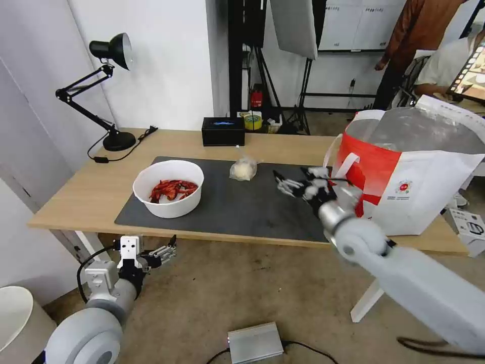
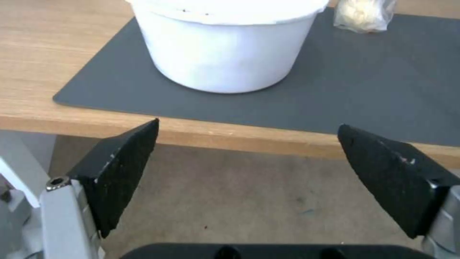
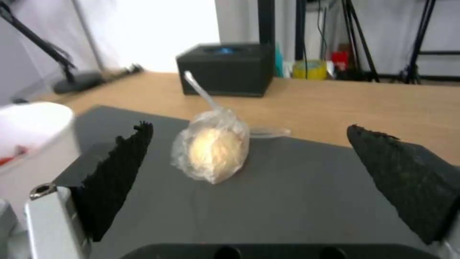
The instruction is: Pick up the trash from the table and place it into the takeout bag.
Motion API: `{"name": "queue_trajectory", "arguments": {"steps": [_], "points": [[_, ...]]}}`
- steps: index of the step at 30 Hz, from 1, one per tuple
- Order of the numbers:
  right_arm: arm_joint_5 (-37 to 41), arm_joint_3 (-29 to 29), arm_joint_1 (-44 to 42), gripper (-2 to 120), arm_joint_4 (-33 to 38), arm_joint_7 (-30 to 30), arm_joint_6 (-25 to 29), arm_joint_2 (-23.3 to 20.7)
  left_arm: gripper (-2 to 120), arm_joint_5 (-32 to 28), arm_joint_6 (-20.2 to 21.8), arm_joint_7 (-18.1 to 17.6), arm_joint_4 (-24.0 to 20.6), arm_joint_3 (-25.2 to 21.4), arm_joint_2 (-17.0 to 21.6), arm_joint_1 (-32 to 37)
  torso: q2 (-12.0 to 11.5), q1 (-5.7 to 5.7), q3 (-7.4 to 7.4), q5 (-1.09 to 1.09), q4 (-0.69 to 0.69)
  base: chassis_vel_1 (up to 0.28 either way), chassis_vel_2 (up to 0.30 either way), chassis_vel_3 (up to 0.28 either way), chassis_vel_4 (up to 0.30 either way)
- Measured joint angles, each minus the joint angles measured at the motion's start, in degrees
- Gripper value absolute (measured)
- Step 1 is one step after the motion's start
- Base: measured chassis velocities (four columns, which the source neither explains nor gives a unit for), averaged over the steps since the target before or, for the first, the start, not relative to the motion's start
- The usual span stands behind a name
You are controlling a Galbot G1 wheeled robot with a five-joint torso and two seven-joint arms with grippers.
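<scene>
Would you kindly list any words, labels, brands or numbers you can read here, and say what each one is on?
No text here can be read.
Takeout bag: a small round red logo with a line of print under it, too small to read.
Black tissue box: a blue mark on top, no legible letters.
White box beside the table: a dark printed symbol, unreadable.

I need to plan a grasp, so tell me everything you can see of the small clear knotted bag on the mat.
The small clear knotted bag is thin crinkled plastic holding a pale yellowish lump. Its twisted, knotted neck sticks up and leans toward the black tissue box. It rests on the dark grey mat near the far edge, right of the white bowl. Nothing grips it; the open right tool faces it, apart from it.
</scene>
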Motion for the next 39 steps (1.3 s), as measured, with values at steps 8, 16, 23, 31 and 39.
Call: {"name": "queue_trajectory", "arguments": {"steps": [8,16,23,31,39], "points": [[1.79,-5.21,9.40,100,-9.11,3.72,-10.24,7.99,100,0.39,-0.01,-0.19,-0.15,-0.18,-0.63,0.56,0.00,0.00,0.00,-0.02,-0.01,0.000,0.000,0.000,0.000],[2.81,-6.28,16.18,100,-21.31,3.58,-16.40,17.64,100,0.61,-0.04,-0.23,-0.23,-0.17,-0.89,0.77,0.00,-0.01,0.00,-0.01,0.00,0.000,0.000,0.000,0.000],[0.61,-5.63,20.00,100,-33.68,3.11,-19.10,25.25,100,0.71,-0.07,-0.23,-0.45,-0.36,-0.89,1.06,0.00,0.00,0.00,-0.01,-0.01,0.000,0.000,0.000,0.000],[-1.09,-4.84,21.40,100,-39.81,2.38,-20.24,29.95,100,0.83,-0.11,-0.23,-0.51,-0.37,-1.04,1.13,0.00,0.00,0.00,0.00,0.00,0.000,0.000,0.000,0.000],[-4.04,-3.92,21.98,100,-45.82,3.97,-23.18,34.83,100,0.92,-0.14,-0.24,-0.67,-0.41,-1.17,1.22,0.00,-0.01,0.00,0.00,-0.01,0.000,0.000,0.000,0.000]]}}
